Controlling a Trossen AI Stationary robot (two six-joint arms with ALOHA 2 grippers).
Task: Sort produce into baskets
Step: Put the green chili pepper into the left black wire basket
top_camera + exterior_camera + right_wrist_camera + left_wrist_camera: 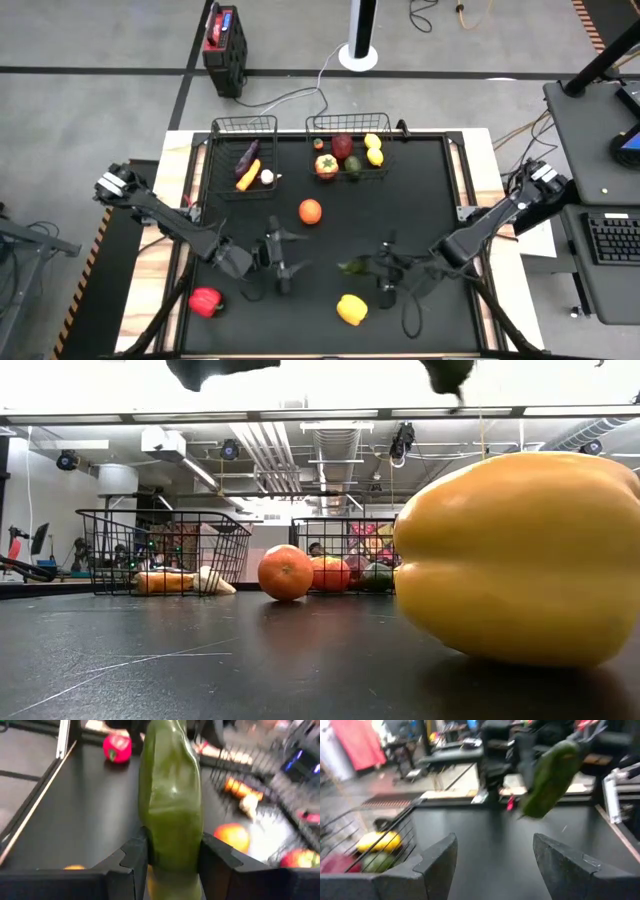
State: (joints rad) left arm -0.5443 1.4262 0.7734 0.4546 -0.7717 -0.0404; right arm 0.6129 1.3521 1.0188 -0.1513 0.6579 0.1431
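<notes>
My right gripper (172, 855) is shut on a green cucumber (170, 795), which also shows in the high view (352, 266) over the table's near middle. My left gripper (492, 865) stands open and empty to the cucumber's left (280, 255), above the table. An orange (310, 211) lies on the black table mid-way. A yellow pepper (351, 309) rests near the front edge and a red pepper (205, 300) at the near left. The narrower basket (245, 150) and the wider basket (348, 145) stand at the far edge with produce in them. My right gripper pinches the cucumber between its two fingers, one on each side of the end nearest the wrist (170, 847). The fingers come from the table's right, slanting a little down. The cucumber sticks out ahead of them, tilted (552, 775), lifted clear of the table.
The narrower basket holds a purple eggplant (247, 155), an orange-yellow piece (247, 178) and a white garlic (267, 177). The wider one holds red pieces, lemons (373, 148) and a dark green piece. Free black tabletop lies between the orange and the grippers.
</notes>
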